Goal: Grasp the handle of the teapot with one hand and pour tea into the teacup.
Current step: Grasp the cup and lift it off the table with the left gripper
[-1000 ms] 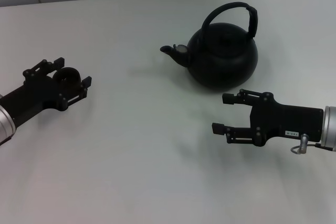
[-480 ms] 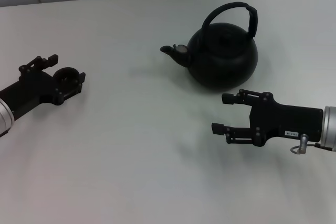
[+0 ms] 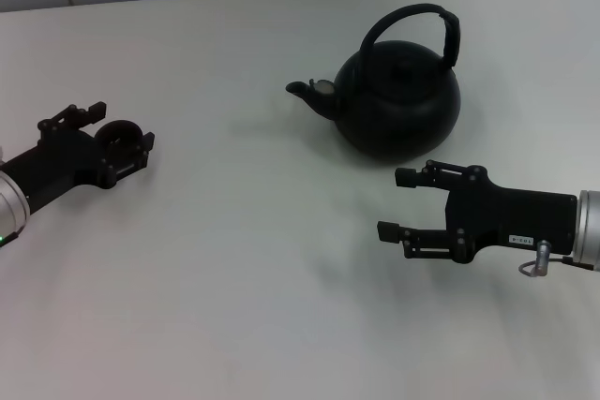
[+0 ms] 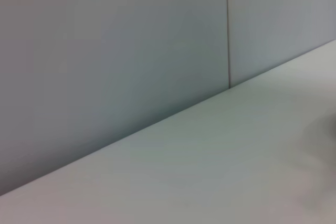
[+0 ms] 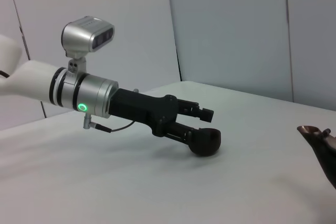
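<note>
Since the earlier frames only the left gripper [image 3: 111,132] has shifted, drawing slightly back toward the robot's left with the teacup [image 3: 119,135] between its fingers, closed on it just over the worktop [image 3: 244,259]. Largest, the teapot [image 3: 398,100] stands upright at the far right, handle [image 3: 412,25] free. Nearer, the right gripper [image 3: 398,203] hovers, fingers spread

A matte-black teapot [image 3: 398,98] is stood upright, spout toward nine o'clock, handle [image 3: 419,27] arched overhead. A small dark teacup [image 3: 120,136] is seen well apart at nine o'clock.
</note>
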